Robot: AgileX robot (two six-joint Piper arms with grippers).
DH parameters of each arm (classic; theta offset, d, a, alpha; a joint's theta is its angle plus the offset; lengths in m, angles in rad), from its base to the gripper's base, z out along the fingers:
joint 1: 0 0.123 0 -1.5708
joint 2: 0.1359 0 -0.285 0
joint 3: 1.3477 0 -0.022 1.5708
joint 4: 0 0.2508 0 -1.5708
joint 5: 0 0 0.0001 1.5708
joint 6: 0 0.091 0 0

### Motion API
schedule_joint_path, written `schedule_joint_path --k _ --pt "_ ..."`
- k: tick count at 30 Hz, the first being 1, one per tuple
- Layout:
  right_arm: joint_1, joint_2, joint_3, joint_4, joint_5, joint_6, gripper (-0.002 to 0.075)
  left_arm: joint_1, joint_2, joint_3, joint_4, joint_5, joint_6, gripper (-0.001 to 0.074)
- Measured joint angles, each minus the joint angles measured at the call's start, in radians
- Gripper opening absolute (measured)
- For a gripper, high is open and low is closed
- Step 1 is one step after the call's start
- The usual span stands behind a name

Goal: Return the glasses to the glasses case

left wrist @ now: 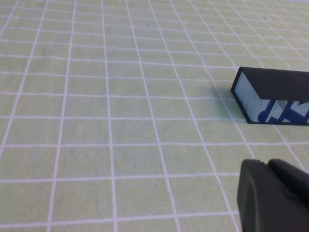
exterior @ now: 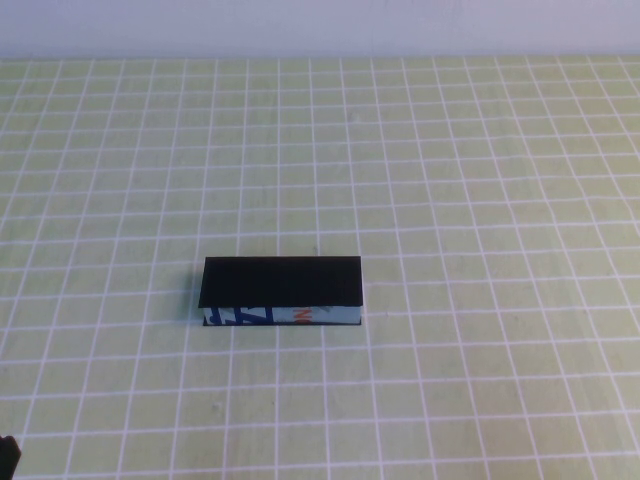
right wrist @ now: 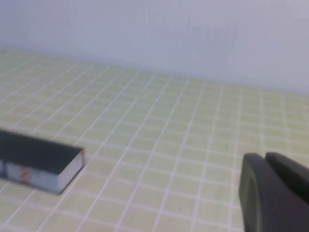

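- Black lid, light-blue front edge: you are looking at the glasses case [exterior: 281,291] lying closed on the desk [exterior: 480,200], roughly mid-desk and a little toward your left in the high view.
- Dark-blue and orange markings are showing on that front edge, which is facing the robot's side.
- Yellow-green surface with a white grid is covering the desk; a pale wall [right wrist: 154,38] is running along the far edge.
- The glasses are not showing in any view; with the case closed you cannot tell whether they are inside.
- The left pincer [left wrist: 273,195] is sitting low at the near left, well apart from the case; only a dark corner [exterior: 8,455] of that arm is peeking in at the near-left edge of the high view.
- In the left wrist view, one end of the case [left wrist: 273,96] is showing beyond the pincer, nothing touching it; the fingers are together.
- The right pincer [right wrist: 275,191] is appearing only in its own wrist view, hovering over bare desk.
- The case's other end [right wrist: 41,162] is lying well apart from it; its fingers are together too.
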Motion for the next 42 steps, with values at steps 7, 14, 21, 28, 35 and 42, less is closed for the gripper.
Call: schedule_joint_path --k 7,14,21,28,35,42 --pt "-0.230 -0.129 0.000 0.007 0.006 0.000 -0.0018 0.000 0.000 0.000 0.000 0.000 0.000 -0.0004" --pt "-0.291 -0.133 0.101 0.025 0.039 0.000 -0.0018 0.000 0.000 0.000 0.000 0.000 0.000 -0.0004" --pt "-0.294 -0.133 0.241 0.066 0.047 0.000 -0.0018 0.000 0.000 0.000 0.000 0.002 0.000 -0.0004" --pt "-0.294 -0.133 0.276 0.155 0.068 0.000 -0.0018 0.000 0.000 0.000 0.000 0.002 0.000 -0.0004" --pt "-0.294 -0.133 0.280 0.165 0.068 0.000 -0.0018 0.000 0.000 0.000 0.000 0.002 0.000 -0.0004" --pt "-0.294 -0.133 0.280 0.167 0.068 0.002 -0.0018 0.000 0.000 0.000 0.000 0.002 0.000 -0.0004"
